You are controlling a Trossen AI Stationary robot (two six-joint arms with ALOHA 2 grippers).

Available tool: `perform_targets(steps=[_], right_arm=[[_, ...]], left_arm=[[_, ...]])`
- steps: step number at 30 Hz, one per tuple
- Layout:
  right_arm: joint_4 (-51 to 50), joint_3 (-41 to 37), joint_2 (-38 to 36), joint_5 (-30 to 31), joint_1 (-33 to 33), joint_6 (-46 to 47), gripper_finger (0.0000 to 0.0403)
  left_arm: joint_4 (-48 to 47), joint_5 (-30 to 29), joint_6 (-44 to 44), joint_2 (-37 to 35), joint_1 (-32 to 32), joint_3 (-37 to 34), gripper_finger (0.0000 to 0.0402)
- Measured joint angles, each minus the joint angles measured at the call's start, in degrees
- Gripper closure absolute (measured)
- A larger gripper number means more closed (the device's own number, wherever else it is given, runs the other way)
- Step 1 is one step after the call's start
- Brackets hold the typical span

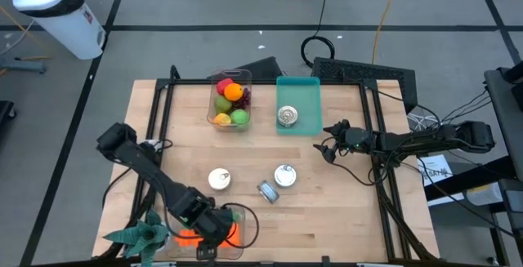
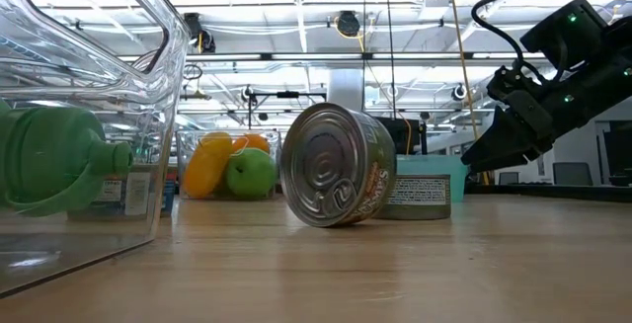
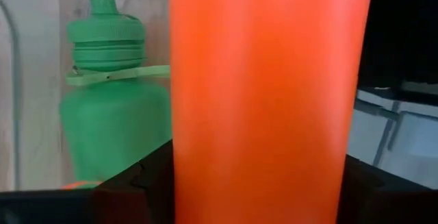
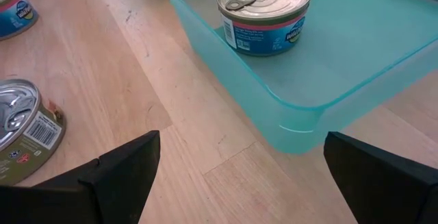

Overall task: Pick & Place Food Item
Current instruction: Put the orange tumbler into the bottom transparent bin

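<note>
The left hand (image 1: 214, 233) is above the clear bin (image 1: 233, 218) at the near-left corner of the bench (image 1: 327, 218), and an orange item (image 3: 267, 94), carrot-like by its colour and taper, is filling the space between its fingers in the left wrist view. The fingers are sitting against its sides, but whether they are clamping it or easing off I cannot tell. Judging from the task, this bin is probably where the food piece is being delivered. A green bottle (image 3: 113, 107) is lying in the same bin below the orange item, so the hand is working above it.

The right hand (image 1: 330, 148) is waiting with its fingers spread wide and empty, on the far side of the bench from the clear bin, just beside the teal tray (image 4: 301, 107). One can (image 4: 265, 15) is standing upright inside that tray. Three more cans are lying on the open bench between the bin and the tray, one of them a tipped can (image 2: 338, 165) resting on its side. A fruit container (image 1: 230, 100) is sitting next to the tray.
</note>
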Motion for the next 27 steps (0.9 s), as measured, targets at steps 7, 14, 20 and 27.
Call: perform_targets(steps=[7,14,20,27], right_arm=[[0.0,0.0,0.0,0.0,0.0,0.0,0.0009],[-0.1,0.0,0.0,0.0,0.0,0.0,0.0009],[-0.1,0.0,0.0,0.0,0.0,-0.2,0.0009],[-0.1,0.0,0.0,0.0,0.0,-0.2,0.0009]], left_arm=[[0.0,-2.5,-3.8,2.1,0.4,0.0,0.009],[0.2,-1.3,-2.6,2.0,0.3,0.0,0.0032],[0.2,-1.2,-0.9,2.0,0.6,0.0,0.0012],[0.1,7.5,0.1,2.0,3.2,0.0,0.0011]])
